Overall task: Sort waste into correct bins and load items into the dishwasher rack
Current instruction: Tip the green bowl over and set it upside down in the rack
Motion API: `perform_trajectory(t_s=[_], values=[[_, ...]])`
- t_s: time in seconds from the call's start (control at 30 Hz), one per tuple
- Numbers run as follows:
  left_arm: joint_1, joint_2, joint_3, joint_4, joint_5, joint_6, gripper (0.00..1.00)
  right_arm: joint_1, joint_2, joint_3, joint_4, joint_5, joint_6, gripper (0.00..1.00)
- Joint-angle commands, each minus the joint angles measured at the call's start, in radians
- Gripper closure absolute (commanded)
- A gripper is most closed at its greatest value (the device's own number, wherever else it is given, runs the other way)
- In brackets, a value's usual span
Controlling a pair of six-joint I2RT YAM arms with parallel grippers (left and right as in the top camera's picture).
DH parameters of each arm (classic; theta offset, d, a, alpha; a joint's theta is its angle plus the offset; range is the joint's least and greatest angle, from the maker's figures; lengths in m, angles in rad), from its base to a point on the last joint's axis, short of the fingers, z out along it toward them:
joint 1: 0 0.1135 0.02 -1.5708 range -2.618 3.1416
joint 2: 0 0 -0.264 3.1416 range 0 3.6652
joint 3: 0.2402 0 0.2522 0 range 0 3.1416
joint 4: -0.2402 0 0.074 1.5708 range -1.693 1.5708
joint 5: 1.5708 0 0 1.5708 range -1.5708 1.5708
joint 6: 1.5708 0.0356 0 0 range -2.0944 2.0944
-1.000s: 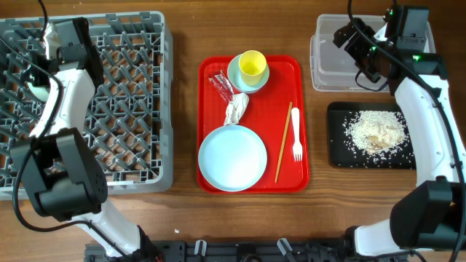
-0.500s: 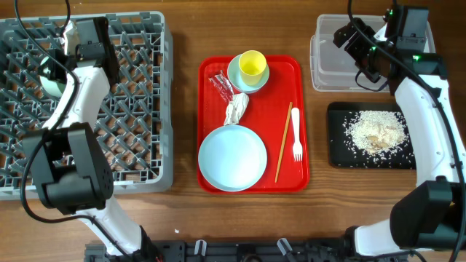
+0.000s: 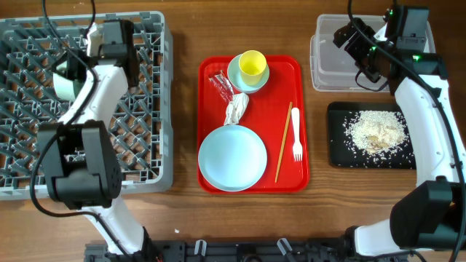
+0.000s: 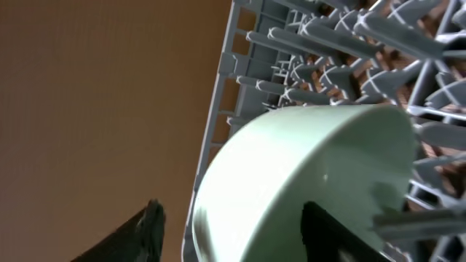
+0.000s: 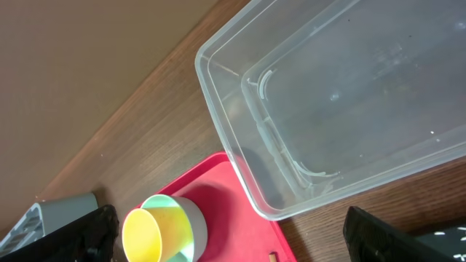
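A mint-green bowl stands on edge among the pegs of the grey dishwasher rack near its back. My left gripper is open around the bowl's rim, one finger on each side. On the red tray lie a pale blue plate, a crumpled napkin, a red wrapper, a chopstick and a white fork. A yellow cup sits in a light blue bowl. My right gripper hangs open and empty above the clear tub.
The black tray at the right holds a heap of rice scraps. The red serving tray sits mid-table between the rack and the bins. Bare wooden table shows along the front edge.
My left arm has carried the mint-green bowl to the right across the back of the rack, and its jaws have opened from shut. The right arm has not moved.
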Motion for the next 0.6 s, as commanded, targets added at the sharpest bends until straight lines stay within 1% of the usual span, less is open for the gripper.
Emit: perform_trajectory(t_s=[0.0, 0.07, 0.13, 0.23, 0.3, 0.33, 0.4, 0.43, 0.5, 0.53, 0.57], values=[[-0.028, -0.017, -0.005, -0.078, -0.011, -0.199, 0.27, 0.002, -0.024, 0.008, 0.002, 0.022, 0.004, 0.00], [-0.040, -0.063, -0.004, -0.196, 0.098, -0.310, 0.14, 0.002, -0.024, 0.008, 0.002, 0.022, 0.003, 0.00], [-0.038, -0.105, -0.004, -0.273, 0.219, -0.413, 0.07, 0.002, -0.024, 0.008, 0.002, 0.022, 0.004, 0.00], [-0.035, -0.187, -0.003, -0.335, 0.435, -0.502, 0.06, 0.002, -0.024, 0.008, 0.002, 0.022, 0.004, 0.00], [-0.035, -0.248, -0.003, -0.359, 0.557, -0.537, 0.09, 0.002, -0.024, 0.008, 0.002, 0.022, 0.004, 0.00], [-0.035, -0.282, -0.003, -0.364, 0.623, -0.548, 0.12, 0.002, -0.024, 0.008, 0.002, 0.022, 0.004, 0.00], [-0.035, -0.364, -0.003, -0.363, 0.720, -0.592, 0.24, 0.002, -0.024, 0.008, 0.002, 0.022, 0.004, 0.00], [-0.032, -0.400, -0.003, -0.354, 0.727, -0.621, 0.34, 0.002, -0.024, 0.008, 0.002, 0.022, 0.004, 0.00], [-0.011, -0.457, -0.003, -0.310, 0.726, -0.641, 0.48, 0.002, -0.024, 0.008, 0.002, 0.022, 0.004, 0.00], [0.016, -0.481, -0.003, -0.273, 0.725, -0.645, 0.53, 0.002, -0.024, 0.008, 0.002, 0.022, 0.004, 0.00], [0.082, -0.504, -0.003, -0.230, 0.718, -0.743, 0.64, 0.002, -0.024, 0.008, 0.002, 0.022, 0.004, 0.00]])
